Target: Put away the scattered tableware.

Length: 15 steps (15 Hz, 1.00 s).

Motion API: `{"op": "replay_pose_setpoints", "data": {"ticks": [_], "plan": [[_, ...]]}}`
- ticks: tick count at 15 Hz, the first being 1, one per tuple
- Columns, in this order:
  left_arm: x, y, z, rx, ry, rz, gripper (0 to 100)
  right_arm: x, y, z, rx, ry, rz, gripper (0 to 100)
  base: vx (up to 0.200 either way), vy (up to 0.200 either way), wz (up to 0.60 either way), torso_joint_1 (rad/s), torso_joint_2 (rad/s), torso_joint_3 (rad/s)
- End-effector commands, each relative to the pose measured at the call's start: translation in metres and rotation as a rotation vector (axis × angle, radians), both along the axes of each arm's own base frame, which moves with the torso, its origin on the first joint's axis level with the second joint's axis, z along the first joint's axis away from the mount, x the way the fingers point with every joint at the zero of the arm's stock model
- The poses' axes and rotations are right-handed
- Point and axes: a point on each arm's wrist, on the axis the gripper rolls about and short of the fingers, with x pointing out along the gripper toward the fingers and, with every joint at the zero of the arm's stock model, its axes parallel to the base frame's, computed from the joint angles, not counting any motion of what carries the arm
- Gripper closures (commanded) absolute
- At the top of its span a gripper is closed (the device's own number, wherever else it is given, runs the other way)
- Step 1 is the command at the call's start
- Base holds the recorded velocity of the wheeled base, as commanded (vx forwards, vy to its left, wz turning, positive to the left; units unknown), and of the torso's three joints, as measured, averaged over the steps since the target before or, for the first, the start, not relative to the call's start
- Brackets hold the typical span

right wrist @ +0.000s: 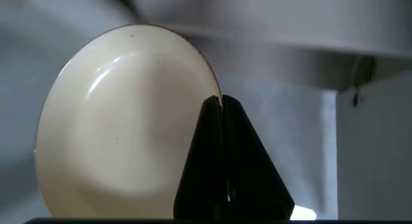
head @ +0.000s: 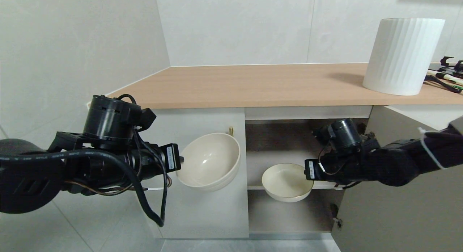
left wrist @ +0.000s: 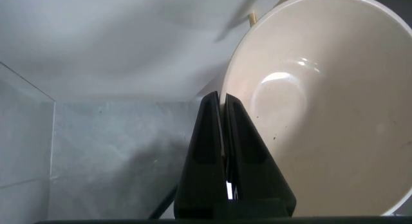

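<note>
Gripping, left: left gripper [head: 181,160], fingers pinched together on the rim of the large cream bowl [head: 209,161].
Large cream bowl, position: held in the air, tilted, in front of the closed cabinet door [head: 213,215].
Gripping, right: right gripper [head: 307,170], fingers clamped on the rim of the small cream bowl [head: 287,181].
Small cream bowl, position: at the open compartment, by the front edge of the shelf [head: 257,159]; contact unclear.
Counter [head: 253,85]: white ribbed container [head: 403,56] stands upright at its right end.
</note>
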Motion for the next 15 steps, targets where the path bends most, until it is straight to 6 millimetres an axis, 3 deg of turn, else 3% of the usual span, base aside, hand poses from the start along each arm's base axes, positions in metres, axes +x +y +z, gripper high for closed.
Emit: {"op": "replay_pose_setpoints", "data": {"ticks": [1,4,8,15], "plan": [[0.002,-0.002,-0.003,0.005,0.010,-0.002,100,0.038,0.009,-0.073,-0.063,0.036,-0.061,100,0.000,0.000,0.00,0.000,0.00,0.000],[0.003,-0.002,-0.005,0.008,0.017,-0.002,100,0.069,0.008,-0.100,-0.065,0.032,-0.130,100,0.000,0.000,0.00,0.000,0.00,0.000],[0.003,-0.004,-0.008,0.014,0.025,-0.006,100,0.106,-0.002,-0.119,-0.097,-0.034,-0.289,100,0.000,0.000,0.00,0.000,0.00,0.000],[0.004,-0.005,-0.010,0.017,0.032,-0.008,100,0.137,-0.012,-0.141,-0.148,-0.089,-0.402,100,0.000,0.000,0.00,0.000,0.00,0.000]]}}
